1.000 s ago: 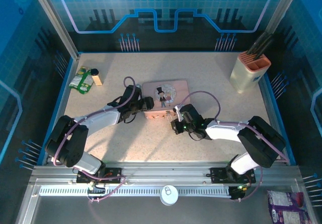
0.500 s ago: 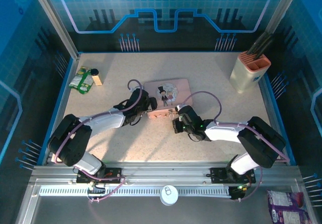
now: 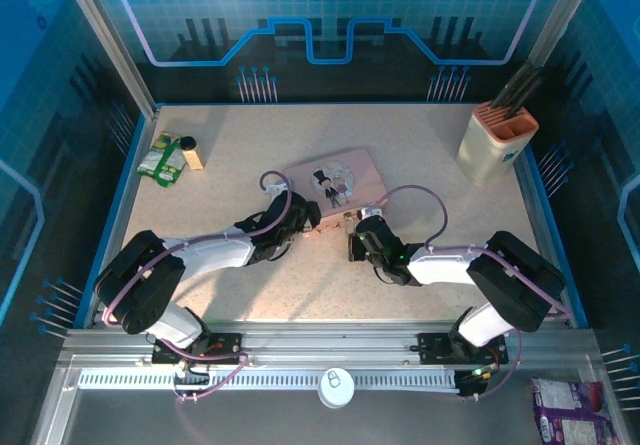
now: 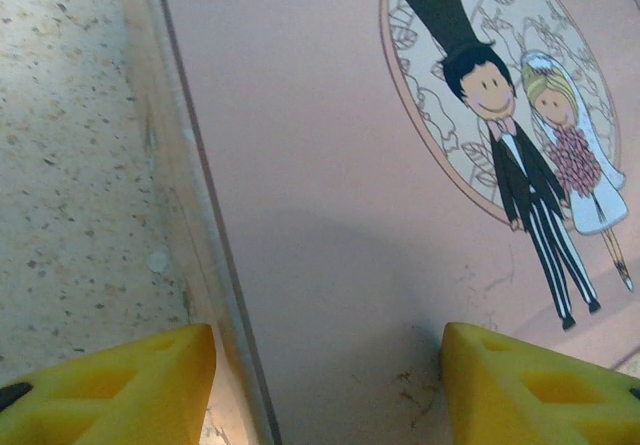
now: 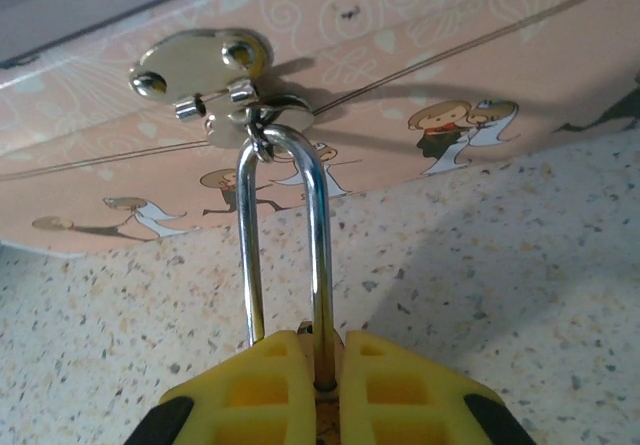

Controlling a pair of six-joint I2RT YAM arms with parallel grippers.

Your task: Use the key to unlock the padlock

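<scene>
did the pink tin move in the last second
Yes. The pink tin has turned, its right end swinging toward the far table edge, so it no longer lies square to that edge.

Top view bright and even, soft shadows on the table [image 3: 300,300]. Right wrist view: glare streaks on the padlock [image 5: 319,255] shackle. Left wrist view: broad soft shadow across the pink tin [image 4: 330,295].

Pink tin [image 3: 338,175] mid-table, skewed; left end effector [image 3: 306,215] at near-left corner, right end effector [image 3: 351,229] at near edge.
</scene>
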